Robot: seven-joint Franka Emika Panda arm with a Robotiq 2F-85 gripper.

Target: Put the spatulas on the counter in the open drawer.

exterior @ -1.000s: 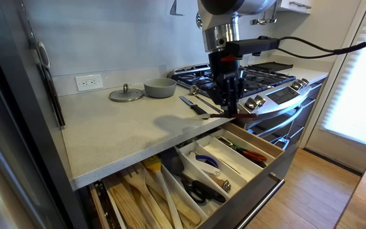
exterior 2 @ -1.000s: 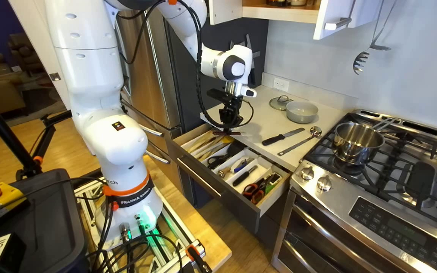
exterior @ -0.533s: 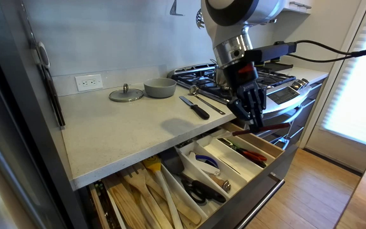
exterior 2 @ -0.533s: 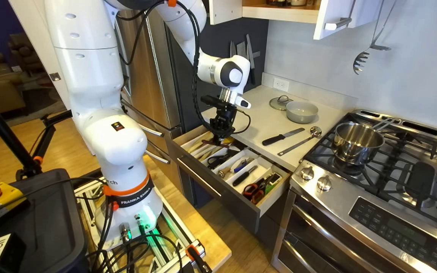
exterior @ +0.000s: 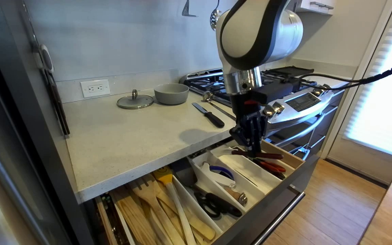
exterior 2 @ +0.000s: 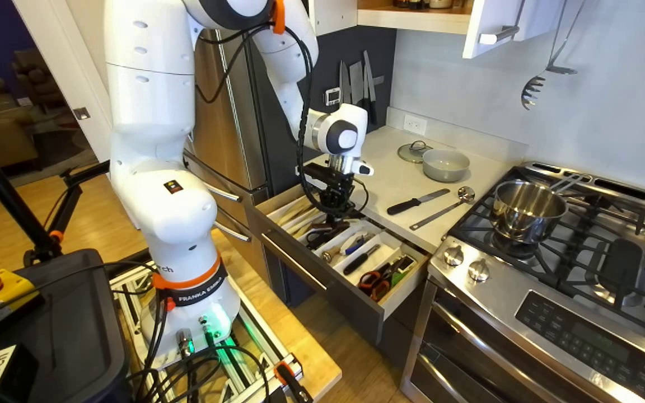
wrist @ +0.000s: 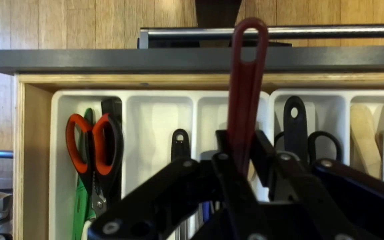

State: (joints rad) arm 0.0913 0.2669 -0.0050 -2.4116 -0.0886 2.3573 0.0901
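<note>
My gripper (wrist: 242,138) is shut on a long red-handled utensil (wrist: 247,83), seemingly one of the spatulas. It hangs low over the open drawer (exterior: 281,200), and in the wrist view its handle end reaches across the drawer front. Its pale blade barely shows beyond the gripper in an exterior view. Inside the drawer lie wooden spatulas (exterior: 133,212) and one with a wide dark grey blade (exterior: 184,172). On the counter (exterior: 124,143) rests a slim black-handled utensil (exterior: 213,119) with a flat metal blade, knife or spatula, I cannot tell.
Beside the black-handled utensil lies a metal ladle (exterior 2: 441,211). Farther back stand a grey bowl (exterior: 171,94) and a glass lid (exterior: 135,102). A gas stove (exterior 2: 580,302) with a steel pot (exterior 2: 527,215) adjoins the counter. Orange-handled scissors (wrist: 103,150) fill the drawer's end compartment.
The gripper has come down from above the counter's front edge to the drawer with the red-handled utensil. Its handle, tilted half a second ago, now lies nearly level.
</note>
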